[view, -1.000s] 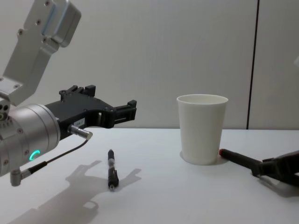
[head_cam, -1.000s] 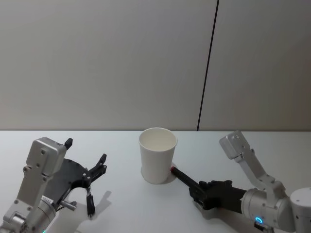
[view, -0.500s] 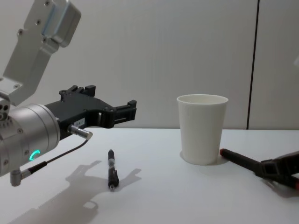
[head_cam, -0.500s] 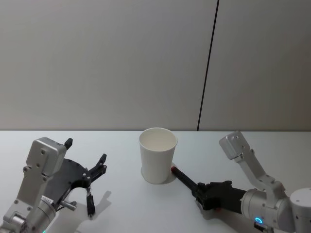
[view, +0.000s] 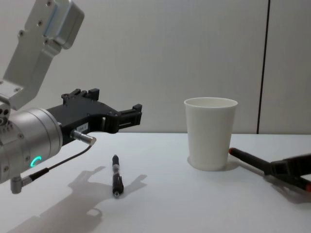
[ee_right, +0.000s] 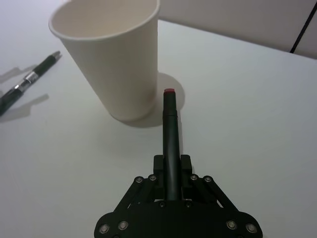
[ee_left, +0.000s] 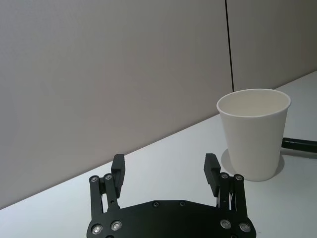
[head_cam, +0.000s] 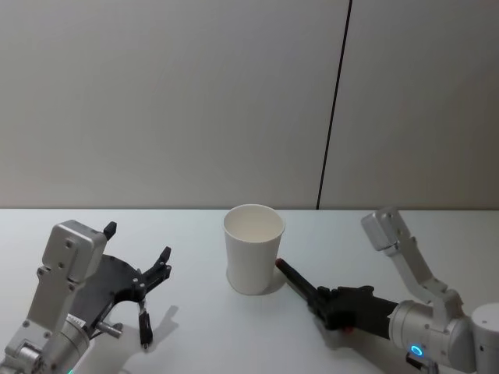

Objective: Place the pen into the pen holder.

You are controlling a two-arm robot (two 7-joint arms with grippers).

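Right pincer (ee_right: 171,159) low over white surface (head_cam: 210,343), clamped on slim black red-tipped pen (ee_right: 169,124). Tapered white paper cup (head_cam: 253,249) stands just ahead, beside the pen tip. Left pincer (ee_left: 164,166) apart, black-and-silver pen (view: 116,175) lying below it.

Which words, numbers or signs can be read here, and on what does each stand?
No text can be read anywhere.
The pen holder is plain white.
A small pale patch on the left pincer, perhaps a label, is too small to read.
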